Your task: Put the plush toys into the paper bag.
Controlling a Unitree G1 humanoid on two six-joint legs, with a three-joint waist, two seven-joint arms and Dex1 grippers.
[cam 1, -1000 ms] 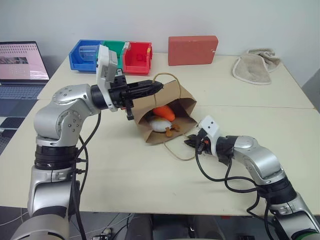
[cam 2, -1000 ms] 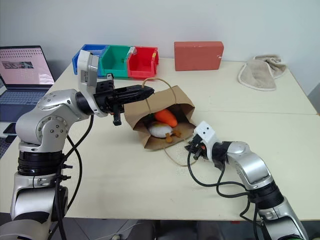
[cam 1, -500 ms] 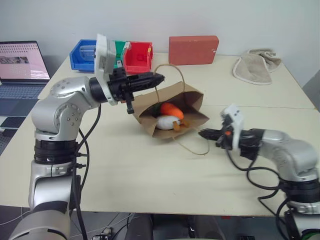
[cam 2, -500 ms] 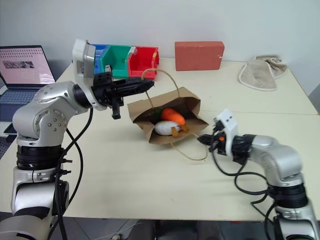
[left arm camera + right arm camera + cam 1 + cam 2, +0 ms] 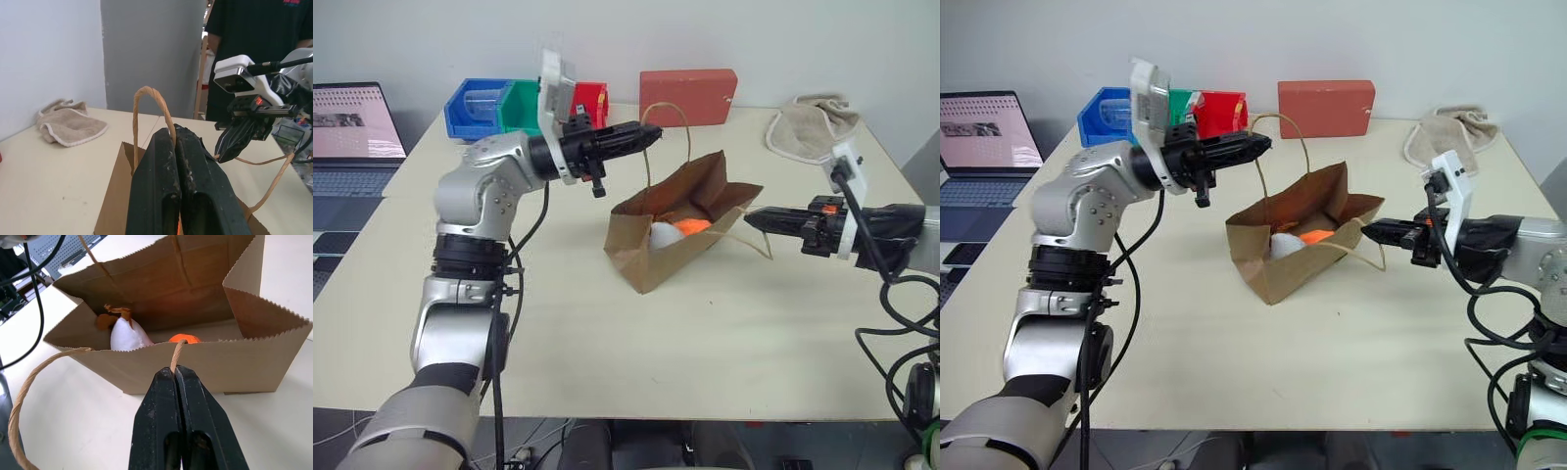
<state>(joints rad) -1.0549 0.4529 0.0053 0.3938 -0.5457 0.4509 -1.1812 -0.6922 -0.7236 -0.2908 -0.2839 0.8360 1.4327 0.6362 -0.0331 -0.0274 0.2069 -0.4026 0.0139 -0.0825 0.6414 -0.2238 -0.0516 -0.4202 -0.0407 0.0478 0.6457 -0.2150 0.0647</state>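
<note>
My left fingers [image 5: 177, 147] are pinched shut on one thin loop handle [image 5: 664, 137] of the paper bag [image 5: 680, 240]; my right fingers [image 5: 175, 382] are shut on the other handle [image 5: 29, 382]. To stand the bag well, I should raise both handles evenly, or the crisp kraft paper may crease or tip. Inside the bag lie the plush toys: the soft white egg [image 5: 128, 335] beside the orange carrot [image 5: 184, 338]. The bag sits mid-tabletop [image 5: 607, 372].

A: Where's the brown paper bag [image 5: 677, 235]?
B: Open, tilted on the surface, one loop handle pulled up, the other drawn out sideways.
A: The toys?
B: The white egg toy [image 5: 128, 336] and the orange carrot toy [image 5: 185, 338] lie inside.
</note>
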